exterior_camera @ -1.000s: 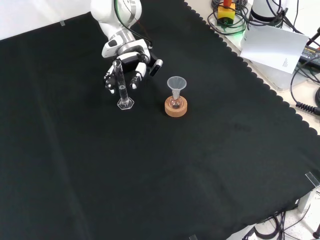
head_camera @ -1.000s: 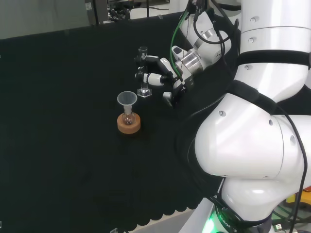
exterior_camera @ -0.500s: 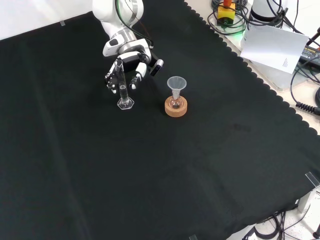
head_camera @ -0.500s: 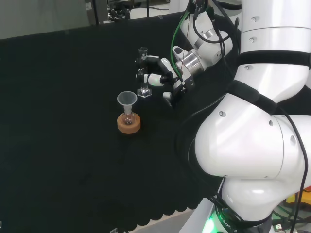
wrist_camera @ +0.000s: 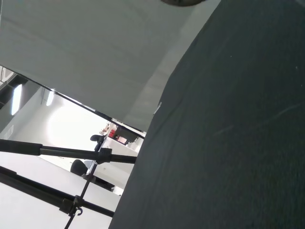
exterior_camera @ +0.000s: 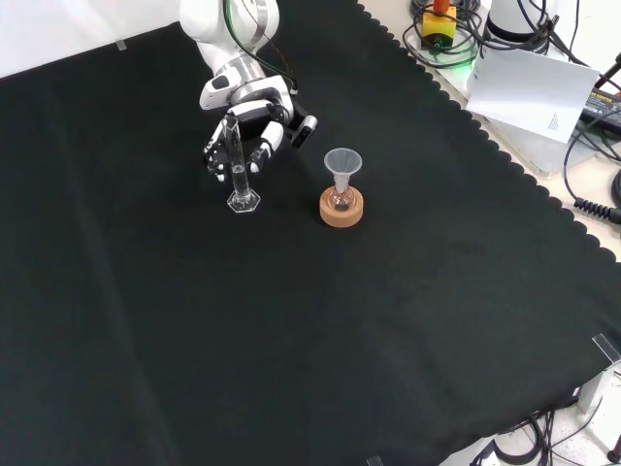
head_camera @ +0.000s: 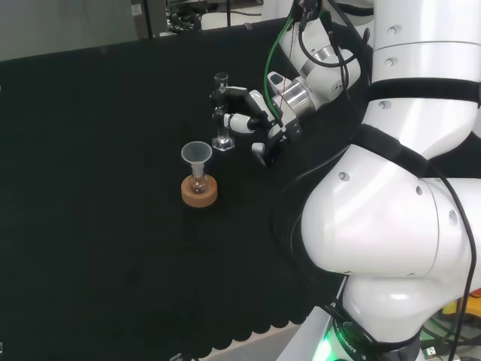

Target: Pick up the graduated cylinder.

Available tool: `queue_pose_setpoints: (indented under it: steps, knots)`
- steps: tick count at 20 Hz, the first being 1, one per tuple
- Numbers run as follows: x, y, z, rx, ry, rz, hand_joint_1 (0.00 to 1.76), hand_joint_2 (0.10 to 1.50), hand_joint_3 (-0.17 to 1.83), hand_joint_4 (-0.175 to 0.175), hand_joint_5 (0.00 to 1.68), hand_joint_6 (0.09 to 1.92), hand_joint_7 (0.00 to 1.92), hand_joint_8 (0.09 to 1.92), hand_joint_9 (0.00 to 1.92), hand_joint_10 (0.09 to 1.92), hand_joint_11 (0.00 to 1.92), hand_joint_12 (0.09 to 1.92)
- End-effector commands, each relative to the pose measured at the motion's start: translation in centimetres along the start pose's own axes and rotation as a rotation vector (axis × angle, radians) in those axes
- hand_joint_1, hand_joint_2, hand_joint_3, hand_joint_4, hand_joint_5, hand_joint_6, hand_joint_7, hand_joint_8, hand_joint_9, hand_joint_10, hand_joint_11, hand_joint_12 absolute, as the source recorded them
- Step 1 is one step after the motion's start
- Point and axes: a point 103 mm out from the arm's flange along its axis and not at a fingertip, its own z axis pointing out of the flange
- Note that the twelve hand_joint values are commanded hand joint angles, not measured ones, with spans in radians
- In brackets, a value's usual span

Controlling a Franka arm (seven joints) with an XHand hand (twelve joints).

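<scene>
While the graduated cylinder (exterior_camera: pixel 236 170) stands upright on its base well inside the worktop (exterior_camera: pixel 291 320), the hand (exterior_camera: pixel 254 126) curls its fingers around the tube. If it lifts off-centre, I reckon the glass tips toward the nearby funnelled flask (exterior_camera: pixel 341 184).

The arm is built of glossy white rounded links with black bands at the joints and small dark screw holes. Green and black cables loop along its upper links. A silver-grey cuff meets the hand (head_camera: pixel 252 113), whose fingers are black with white segments and tips.
</scene>
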Motion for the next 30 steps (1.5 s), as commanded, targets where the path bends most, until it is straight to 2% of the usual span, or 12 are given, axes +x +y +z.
queue_pose_setpoints:
  steps: [1,12,17,21,23,24,26,30]
  knots:
    - [-0.2,0.1,-0.2,-0.003,-0.002,0.01,1.15,1.09,-0.17,0.015,0.68,0.57,0.66,0.54,0.84,0.41,0.48,1.27]
    - [-0.6,0.5,-0.4,-0.016,-0.016,0.028,1.19,1.16,-0.17,0.037,0.72,0.62,0.68,0.56,0.88,0.42,0.52,1.26]
    - [-0.3,0.4,-0.8,-0.024,-0.045,0.035,1.23,1.25,-0.17,0.064,0.82,0.67,0.82,0.62,1.0,0.42,0.68,1.18]
    - [-0.1,0.2,-2.0,-0.008,-0.063,0.028,1.25,1.28,-0.17,0.09,0.91,0.65,0.94,0.59,1.1,0.36,0.8,1.1]
    - [0.2,0.1,-2.7,0.006,-0.091,0.014,1.31,1.21,-0.09,0.103,0.95,0.64,0.92,0.95,1.15,0.33,0.83,1.09]
    - [0.4,0.1,-3.0,0.017,-0.112,0.006,1.33,1.18,-0.06,0.109,0.96,0.64,0.91,1.05,1.16,0.32,0.84,1.09]
    - [0.8,0.1,-3.7,0.04,-0.149,-0.005,1.34,1.16,-0.03,0.119,0.98,0.64,0.92,1.11,1.19,0.31,0.85,1.09]
    - [1.7,-0.2,-4.9,0.086,-0.25,-0.009,1.35,1.13,-0.01,0.127,1.01,0.63,0.94,1.09,1.23,0.29,0.87,1.08]
